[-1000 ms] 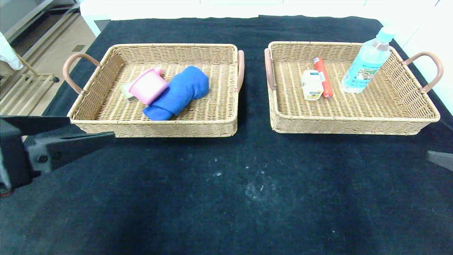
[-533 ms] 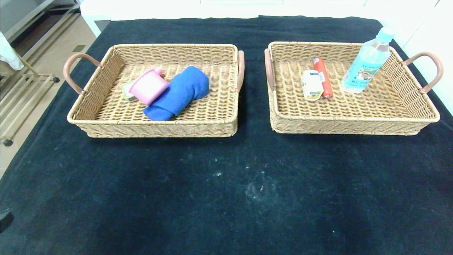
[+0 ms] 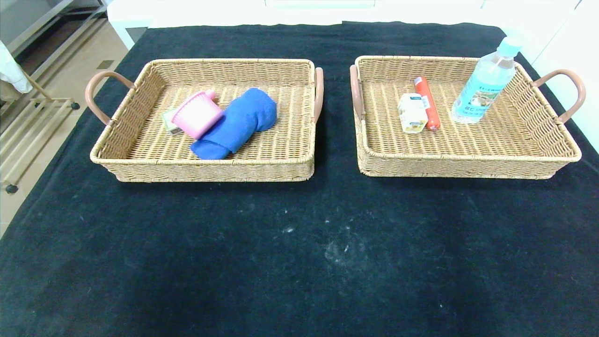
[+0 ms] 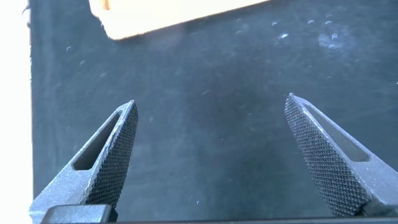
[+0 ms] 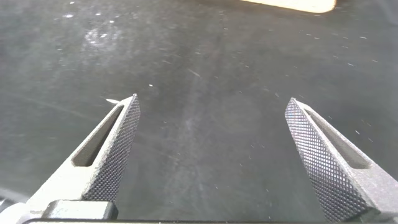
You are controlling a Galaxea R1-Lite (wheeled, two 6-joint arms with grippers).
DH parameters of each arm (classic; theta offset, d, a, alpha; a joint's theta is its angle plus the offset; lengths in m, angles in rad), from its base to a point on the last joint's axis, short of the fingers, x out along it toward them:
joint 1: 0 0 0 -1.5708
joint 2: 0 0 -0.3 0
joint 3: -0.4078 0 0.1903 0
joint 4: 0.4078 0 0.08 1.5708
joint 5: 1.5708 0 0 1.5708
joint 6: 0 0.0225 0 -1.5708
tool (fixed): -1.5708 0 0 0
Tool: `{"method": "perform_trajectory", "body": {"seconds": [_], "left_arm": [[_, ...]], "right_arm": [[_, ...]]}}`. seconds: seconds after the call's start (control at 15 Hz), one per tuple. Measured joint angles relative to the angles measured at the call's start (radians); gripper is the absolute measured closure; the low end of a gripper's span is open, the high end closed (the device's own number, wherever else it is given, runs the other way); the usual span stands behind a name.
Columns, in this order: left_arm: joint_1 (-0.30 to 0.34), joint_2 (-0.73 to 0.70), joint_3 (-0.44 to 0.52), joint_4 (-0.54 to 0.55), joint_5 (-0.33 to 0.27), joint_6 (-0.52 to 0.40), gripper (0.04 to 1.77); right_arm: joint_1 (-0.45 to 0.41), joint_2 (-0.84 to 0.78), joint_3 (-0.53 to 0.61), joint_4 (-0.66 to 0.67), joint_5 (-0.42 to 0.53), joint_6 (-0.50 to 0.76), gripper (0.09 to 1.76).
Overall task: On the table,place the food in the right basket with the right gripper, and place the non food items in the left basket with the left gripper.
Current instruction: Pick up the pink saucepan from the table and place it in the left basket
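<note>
The left basket (image 3: 140, 161) holds a pink cup (image 3: 196, 114) on its side, a rolled blue cloth (image 3: 236, 122) and a small greenish packet (image 3: 167, 120) partly hidden under the cup. In the right basket (image 3: 468, 166) lie a small white carton (image 3: 412, 112) and a red sausage (image 3: 427, 102), with a water bottle (image 3: 484, 83) standing at the back right. Neither arm shows in the head view. My left gripper (image 4: 211, 102) hangs open over bare black cloth, with a corner of the left basket (image 4: 161, 15) beyond it. My right gripper (image 5: 211, 102) is open over bare cloth too.
A black cloth (image 3: 299, 252) covers the table, with white specks near the middle front. Both baskets have pink handles at their outer and inner ends. Beyond the table's left edge are the floor and a wheeled metal rack (image 3: 28, 126).
One second ago the left gripper stood at the left edge of the head view and the right fingertip at the right edge. Both have drawn back out of that view. The items have not moved.
</note>
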Motion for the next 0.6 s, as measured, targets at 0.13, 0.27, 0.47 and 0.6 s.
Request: {"method": "perform_trajectory", "body": {"seconds": [0.13, 0.27, 0.47, 0.6], "left_arm": [[0.003, -0.017, -0.011, -0.003, 0.014, 0.001, 0.1], [0.042, -0.023, -0.035, -0.003, 0.005, 0.007, 0.1], [0.088, -0.054, -0.028, -0.001, 0.001, 0.009, 0.1], [0.087, -0.108, 0.013, -0.009, 0.005, 0.006, 0.1]], "right_arm": [[-0.001, -0.077, 0.044, 0.001, -0.032, -0.001, 0.14], [-0.002, -0.127, 0.076, 0.0, -0.062, -0.001, 0.14], [-0.002, -0.171, 0.108, -0.005, -0.07, -0.003, 0.14], [-0.002, -0.201, 0.135, -0.026, -0.16, -0.007, 0.14]]}}
